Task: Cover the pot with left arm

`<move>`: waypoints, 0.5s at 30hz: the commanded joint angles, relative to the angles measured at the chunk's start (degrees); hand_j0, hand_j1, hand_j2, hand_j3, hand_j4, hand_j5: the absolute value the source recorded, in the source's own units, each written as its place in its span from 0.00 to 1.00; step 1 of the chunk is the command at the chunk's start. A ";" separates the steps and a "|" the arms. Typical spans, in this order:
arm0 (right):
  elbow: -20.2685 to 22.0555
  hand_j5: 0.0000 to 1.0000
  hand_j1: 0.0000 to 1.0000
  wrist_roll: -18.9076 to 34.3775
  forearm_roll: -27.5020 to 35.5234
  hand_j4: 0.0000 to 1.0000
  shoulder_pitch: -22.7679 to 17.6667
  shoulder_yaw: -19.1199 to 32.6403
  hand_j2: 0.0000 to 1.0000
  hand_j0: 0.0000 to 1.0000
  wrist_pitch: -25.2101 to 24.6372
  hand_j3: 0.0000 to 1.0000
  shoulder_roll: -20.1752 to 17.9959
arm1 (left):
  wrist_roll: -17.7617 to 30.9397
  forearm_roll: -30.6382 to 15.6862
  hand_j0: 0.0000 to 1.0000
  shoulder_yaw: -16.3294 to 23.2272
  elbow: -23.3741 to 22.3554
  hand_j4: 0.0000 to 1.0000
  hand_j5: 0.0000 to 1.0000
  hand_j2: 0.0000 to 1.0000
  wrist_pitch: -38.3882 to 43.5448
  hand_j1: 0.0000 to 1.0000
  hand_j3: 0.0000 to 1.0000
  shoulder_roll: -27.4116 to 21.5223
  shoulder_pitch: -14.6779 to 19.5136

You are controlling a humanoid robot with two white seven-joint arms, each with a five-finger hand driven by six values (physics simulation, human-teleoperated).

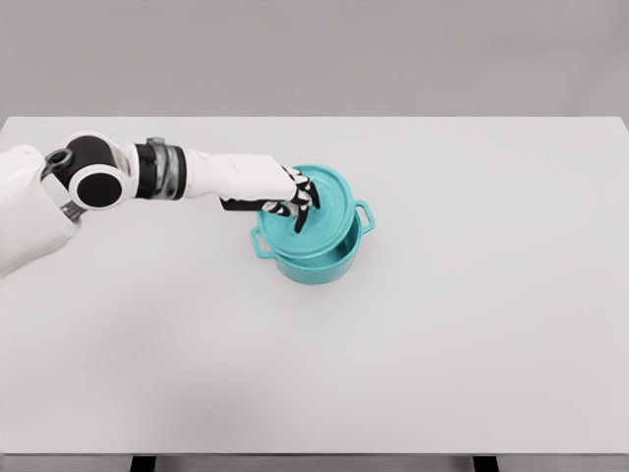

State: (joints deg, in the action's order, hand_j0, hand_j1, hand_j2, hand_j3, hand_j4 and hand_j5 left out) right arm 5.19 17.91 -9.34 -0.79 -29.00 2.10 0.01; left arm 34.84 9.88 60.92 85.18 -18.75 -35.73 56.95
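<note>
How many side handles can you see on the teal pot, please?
2: one handle on the right of the pot, and one handle on its left, below the left hand holding the lid.

Simulated test bench, not a real room: bare white table point(472, 344), flat grey wall point(314, 54), nothing else.

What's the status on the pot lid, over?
Left hand gripping teal lid. Lid tilted over pot, not seated. Right arm out of view. Nothing blocking.
</note>
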 commanded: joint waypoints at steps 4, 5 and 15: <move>0.00 1.00 1.00 0.02 0.02 1.00 0.00 -0.01 1.00 1.00 0.01 1.00 -0.01 | 0.16 -0.30 0.68 0.51 0.25 0.68 0.68 0.68 -0.15 0.68 0.68 0.04 0.00; 0.00 1.00 1.00 0.02 0.02 1.00 0.00 -0.01 1.00 1.00 0.01 1.00 -0.01 | 0.16 -0.30 0.71 0.78 0.25 0.71 0.71 0.71 -0.23 0.71 0.71 0.04 0.00; 0.00 1.00 1.00 0.02 0.02 1.00 0.00 -0.01 1.00 1.00 0.01 1.00 -0.01 | 0.16 -0.30 0.87 0.95 0.34 0.87 0.87 0.87 -0.32 0.87 0.87 0.48 0.00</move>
State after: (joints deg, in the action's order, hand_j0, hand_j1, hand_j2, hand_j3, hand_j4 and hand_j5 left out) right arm 5.18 17.91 -9.33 -0.79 -28.99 2.11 0.00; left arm 35.46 9.24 62.08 85.48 -19.35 -35.36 56.95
